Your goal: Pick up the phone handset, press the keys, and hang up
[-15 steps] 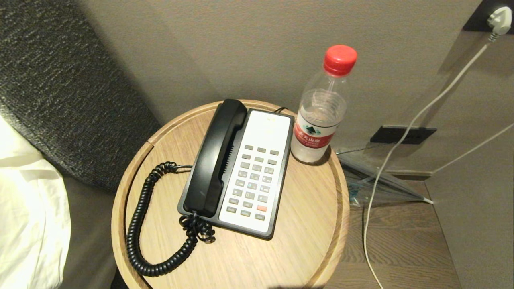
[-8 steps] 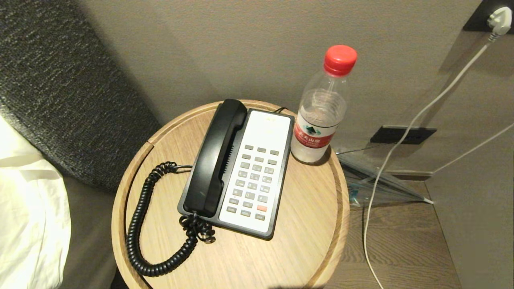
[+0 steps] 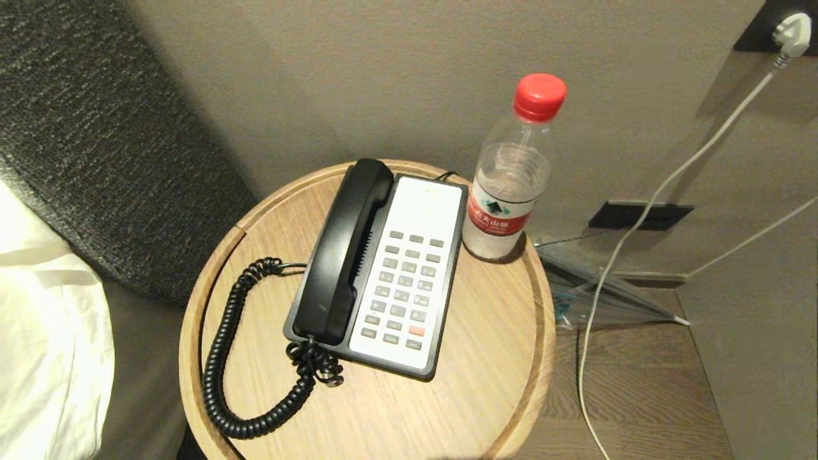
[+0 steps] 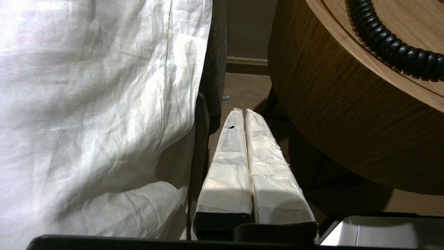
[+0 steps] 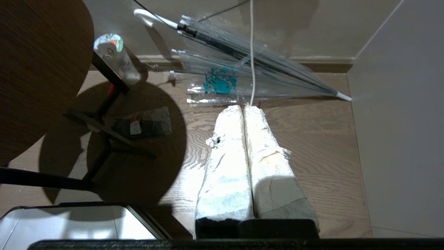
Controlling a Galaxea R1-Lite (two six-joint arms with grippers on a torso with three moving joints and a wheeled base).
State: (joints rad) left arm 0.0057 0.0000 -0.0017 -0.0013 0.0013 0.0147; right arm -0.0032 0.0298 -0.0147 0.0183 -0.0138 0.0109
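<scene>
The black phone handset (image 3: 345, 249) lies in its cradle along the left side of the phone base, on a round wooden table (image 3: 486, 358). Its coiled cord (image 3: 223, 358) loops over the table's left part and also shows in the left wrist view as the coiled cord (image 4: 392, 45). The keys (image 3: 406, 291), grey with one red, sit in the white faceplate beside the handset. Neither arm shows in the head view. My left gripper (image 4: 241, 111) hangs shut and empty below the table's rim, beside white bedding. My right gripper (image 5: 242, 108) hangs shut and empty over the wooden floor.
A clear water bottle (image 3: 511, 185) with a red cap stands on the table to the right of the phone, by its back corner. White bedding (image 3: 45, 345) and a dark headboard lie to the left. A transparent umbrella (image 5: 249, 66) and a white cable (image 3: 639, 223) lie on the floor to the right.
The whole head view has shifted by a few pixels. The phone, the handset and the bottle have not moved on the table.
</scene>
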